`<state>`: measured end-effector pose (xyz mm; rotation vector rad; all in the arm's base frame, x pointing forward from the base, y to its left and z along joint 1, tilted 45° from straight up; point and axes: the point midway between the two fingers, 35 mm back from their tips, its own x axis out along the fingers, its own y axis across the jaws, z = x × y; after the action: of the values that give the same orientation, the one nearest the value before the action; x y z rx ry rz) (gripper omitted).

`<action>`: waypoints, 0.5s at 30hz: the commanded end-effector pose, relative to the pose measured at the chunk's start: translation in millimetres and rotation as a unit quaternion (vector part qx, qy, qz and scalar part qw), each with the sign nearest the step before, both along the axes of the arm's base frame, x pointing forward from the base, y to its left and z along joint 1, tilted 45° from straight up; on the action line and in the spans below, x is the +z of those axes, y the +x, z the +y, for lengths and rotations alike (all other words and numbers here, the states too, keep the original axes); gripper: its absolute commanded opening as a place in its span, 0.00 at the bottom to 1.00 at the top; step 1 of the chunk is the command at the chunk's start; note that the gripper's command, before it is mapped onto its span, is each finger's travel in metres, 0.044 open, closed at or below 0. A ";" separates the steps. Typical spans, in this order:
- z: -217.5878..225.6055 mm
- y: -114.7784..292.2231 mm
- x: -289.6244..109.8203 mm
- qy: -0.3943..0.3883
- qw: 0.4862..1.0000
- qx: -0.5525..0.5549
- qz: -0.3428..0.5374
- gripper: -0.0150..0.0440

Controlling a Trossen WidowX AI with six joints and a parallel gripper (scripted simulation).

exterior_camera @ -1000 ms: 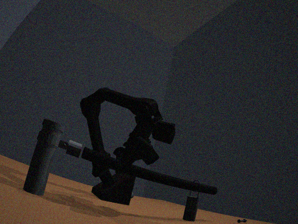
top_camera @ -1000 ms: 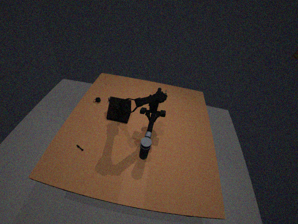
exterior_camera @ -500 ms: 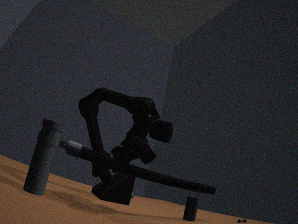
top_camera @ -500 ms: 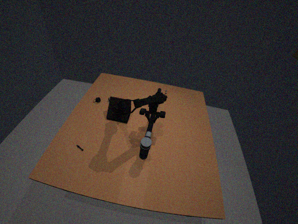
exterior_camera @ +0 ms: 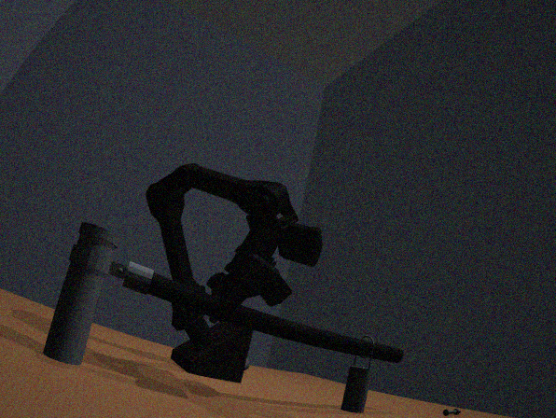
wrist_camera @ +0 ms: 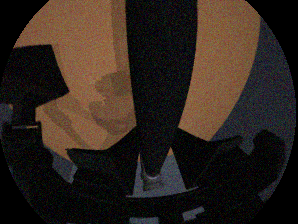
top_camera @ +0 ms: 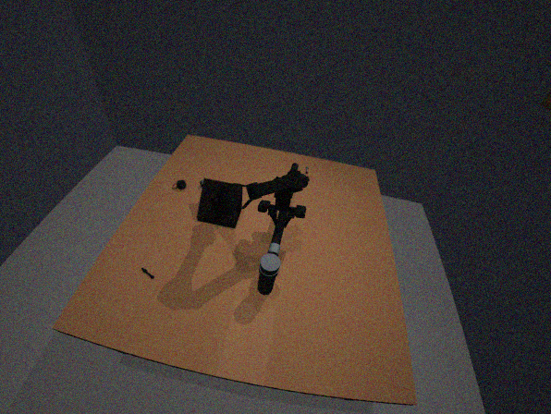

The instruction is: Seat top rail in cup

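We grip the top rail point(exterior_camera: 298, 333) at mid-length, gripper point(exterior_camera: 233, 305) clamped on it. Its pale cut end point(exterior_camera: 140, 270) lies just beside the big post point(exterior_camera: 76, 303) (seating unclear in the gloom); releasing and backing off remain.

High top view, low tilted exterior view, wrist close-up, sharing the mat point(top_camera: 324, 300)

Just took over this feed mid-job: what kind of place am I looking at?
Probably a dim tabletop test bench set up as a small fence mock-up: an orange mat on a grey table, a big post, and a rail held by the gripper.
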<state>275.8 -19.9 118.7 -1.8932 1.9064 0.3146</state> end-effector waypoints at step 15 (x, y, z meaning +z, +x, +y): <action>-0.2 0.2 1.7 -0.002 1.000 0.002 0.000 0.25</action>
<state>275.7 -19.9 118.7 -1.8931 1.9061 0.3145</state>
